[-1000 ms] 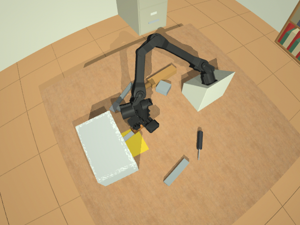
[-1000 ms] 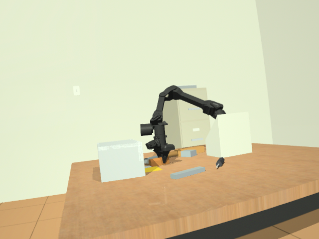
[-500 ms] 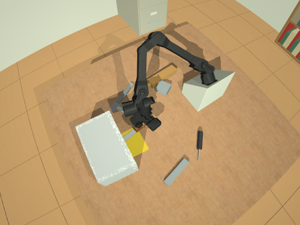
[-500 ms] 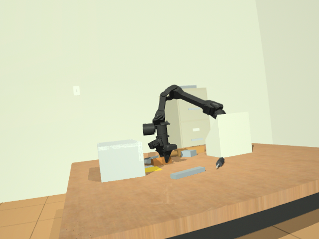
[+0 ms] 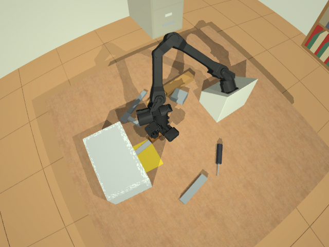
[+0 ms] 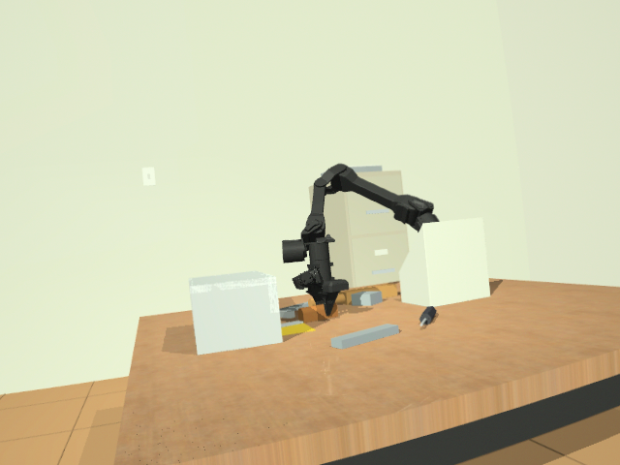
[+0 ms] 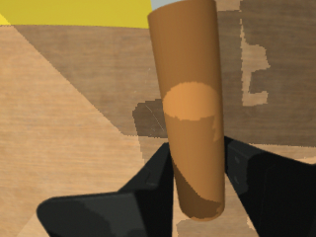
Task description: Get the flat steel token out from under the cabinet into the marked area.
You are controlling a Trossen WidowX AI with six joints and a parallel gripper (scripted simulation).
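Note:
The white cabinet stands at the left. The yellow marked area lies along its front. My gripper is shut on the orange-brown handle of a tool, low over the table just outside the yellow area. The tool's flat grey blade runs across the yellow area to the cabinet's front edge; its far end is hidden. The steel token is not visible in any view, and the vent slots face away from the top and exterior views.
A grey T-shaped tool lies beside the arm, near the cabinet's back corner. A wooden piece and a grey block lie behind. A screwdriver and grey bar lie to the right.

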